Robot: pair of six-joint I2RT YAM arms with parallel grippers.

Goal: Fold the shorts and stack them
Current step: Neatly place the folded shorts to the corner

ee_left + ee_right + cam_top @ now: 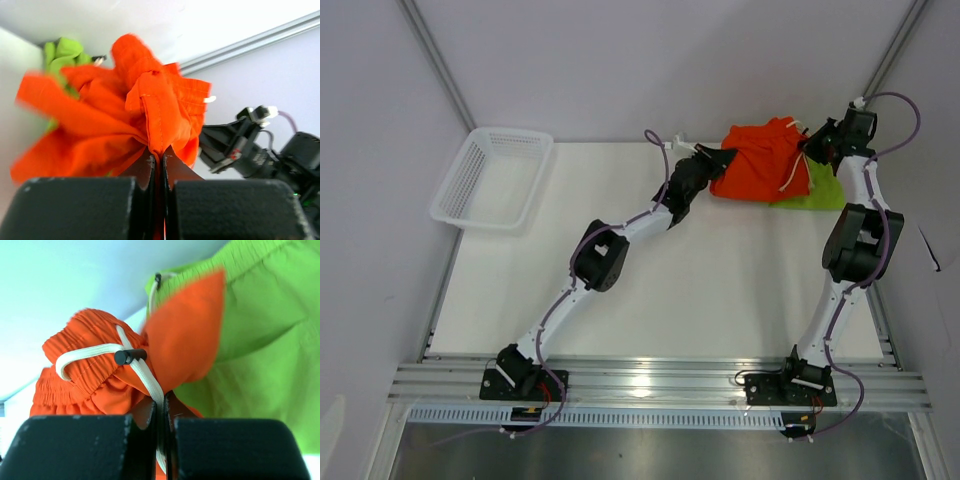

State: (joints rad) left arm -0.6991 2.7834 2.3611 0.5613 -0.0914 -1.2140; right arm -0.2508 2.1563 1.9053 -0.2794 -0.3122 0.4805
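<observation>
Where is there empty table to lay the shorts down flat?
The biggest bare patch of the table is the middle, between the left arm and the right arm. Another lies front left, between the basket and the left arm. The far right corner is crowded: the left gripper and right gripper pinch the orange shorts there, partly over the green shorts.

Top cam sits high behind the arm bases (520, 380), looking down on the whole desk (720, 290). Both wrist cams peek out past their own fingers (145, 170), super close up. All three catch the orange shorts (760, 160), upper right up top.
</observation>
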